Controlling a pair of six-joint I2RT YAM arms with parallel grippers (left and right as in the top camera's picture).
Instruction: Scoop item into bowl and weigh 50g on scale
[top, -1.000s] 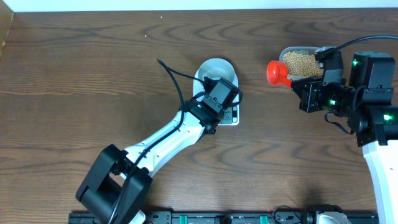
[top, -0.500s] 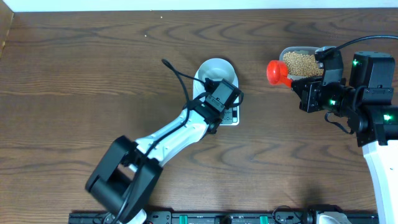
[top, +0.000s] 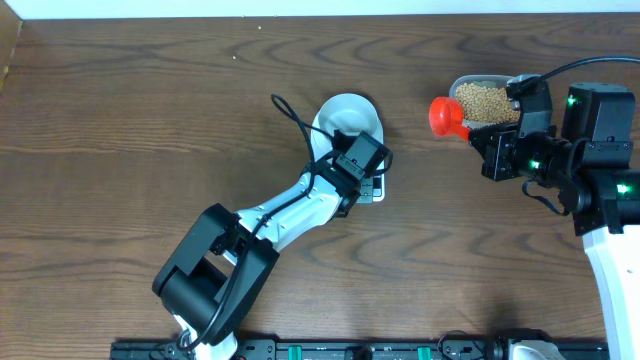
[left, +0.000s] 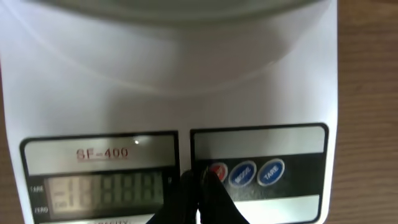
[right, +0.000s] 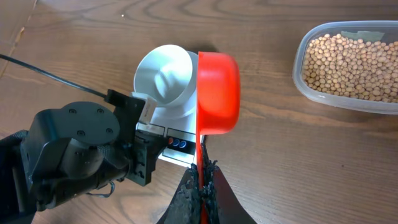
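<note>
Beans (top: 485, 100): lay in clear tub (right: 300, 74), none in bowl.
Bowl (right: 165, 78): sat empty on scale (left: 168, 81).
Display (left: 106, 190): showed all segments lit; judged just powered on, zeroing still pending.
Left gripper (left: 199, 186): closed, tips at red button (left: 217, 171); elbow swung nearer since a second ago.
Right gripper (right: 202, 180): clamped on red scoop (right: 217, 93), unmoved.
Surface: dark wood-grain table (top: 150, 120).
Room: only a pale strip past the far edge.

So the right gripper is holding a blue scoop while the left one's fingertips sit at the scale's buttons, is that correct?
Not quite: the scoop in the right gripper is red, not blue, as the right wrist view shows; the rest holds.
</note>
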